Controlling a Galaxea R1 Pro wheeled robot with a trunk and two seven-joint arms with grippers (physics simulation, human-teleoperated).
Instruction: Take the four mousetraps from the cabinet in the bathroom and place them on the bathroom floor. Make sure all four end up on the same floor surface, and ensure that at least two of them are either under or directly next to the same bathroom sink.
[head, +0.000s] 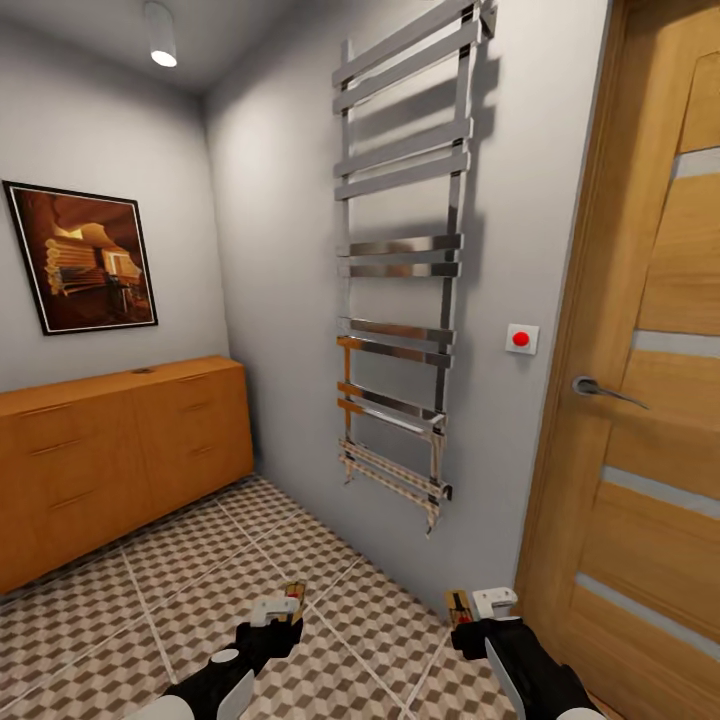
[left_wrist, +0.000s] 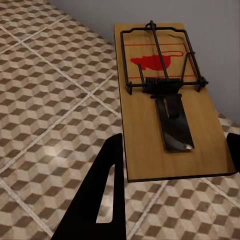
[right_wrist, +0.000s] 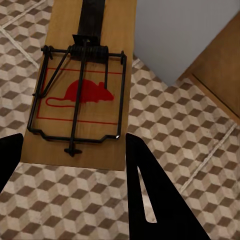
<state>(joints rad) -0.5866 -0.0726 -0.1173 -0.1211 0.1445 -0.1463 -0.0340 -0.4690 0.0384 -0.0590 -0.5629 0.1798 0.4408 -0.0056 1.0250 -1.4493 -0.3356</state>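
Each gripper holds one mousetrap above the bathroom floor (head: 200, 560). My left gripper (head: 283, 608) is shut on a tan mousetrap (head: 294, 596); the left wrist view shows that mousetrap (left_wrist: 167, 100) with its dark wire and red mouse mark, clamped between the black fingers (left_wrist: 102, 200) of the left gripper (left_wrist: 175, 145). My right gripper (head: 478, 606) is shut on another mousetrap (head: 458, 606), seen close up in the right wrist view as a mousetrap (right_wrist: 82, 85) held in the right gripper (right_wrist: 74, 145). The orange-brown cabinet (head: 120, 450) stands at the left, drawers shut. The sink is out of view.
A chrome towel rail (head: 405, 260) hangs on the grey wall ahead. A wooden door (head: 640, 400) with a lever handle (head: 600, 390) is close on the right, with a red button (head: 521, 339) beside it. A framed picture (head: 85, 258) hangs above the cabinet.
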